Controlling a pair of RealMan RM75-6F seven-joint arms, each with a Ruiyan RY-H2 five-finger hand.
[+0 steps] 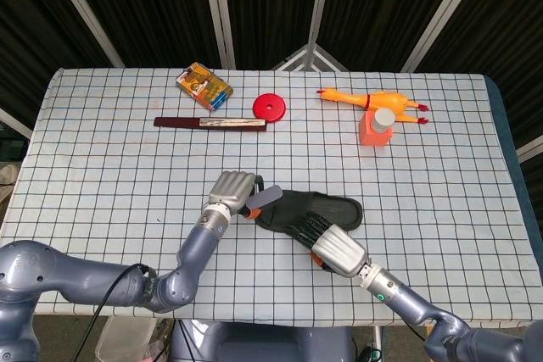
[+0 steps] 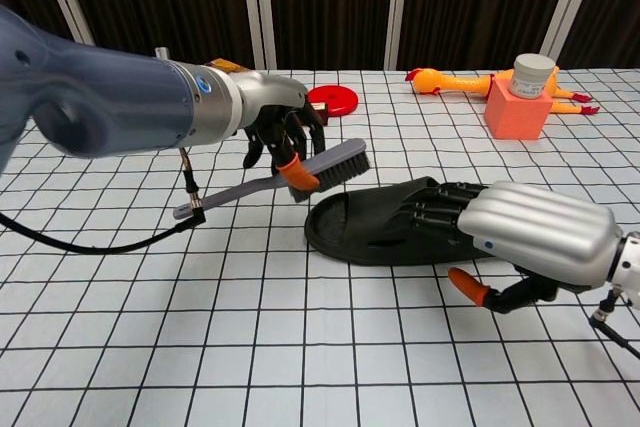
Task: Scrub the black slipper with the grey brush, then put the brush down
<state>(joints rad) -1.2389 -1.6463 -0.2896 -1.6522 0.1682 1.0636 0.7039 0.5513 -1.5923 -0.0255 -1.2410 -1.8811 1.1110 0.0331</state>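
Note:
The black slipper (image 1: 338, 207) (image 2: 355, 229) lies flat near the table's front middle, its open end to the left. My left hand (image 1: 232, 191) (image 2: 275, 124) holds the grey brush (image 2: 331, 165) (image 1: 270, 196) where its long handle meets the head, with the bristle head just above the slipper's left end. My right hand (image 1: 333, 245) (image 2: 525, 241) rests palm down on the slipper's strap, fingers spread over its top. The hand hides the slipper's right half in the chest view.
At the back stand an orange block with a white jar (image 1: 378, 127), a rubber chicken (image 1: 371, 100), a red disc (image 1: 269, 107), a snack packet (image 1: 204, 86) and a dark red strip (image 1: 210, 123). The checked tablecloth (image 1: 102, 175) covers the whole table.

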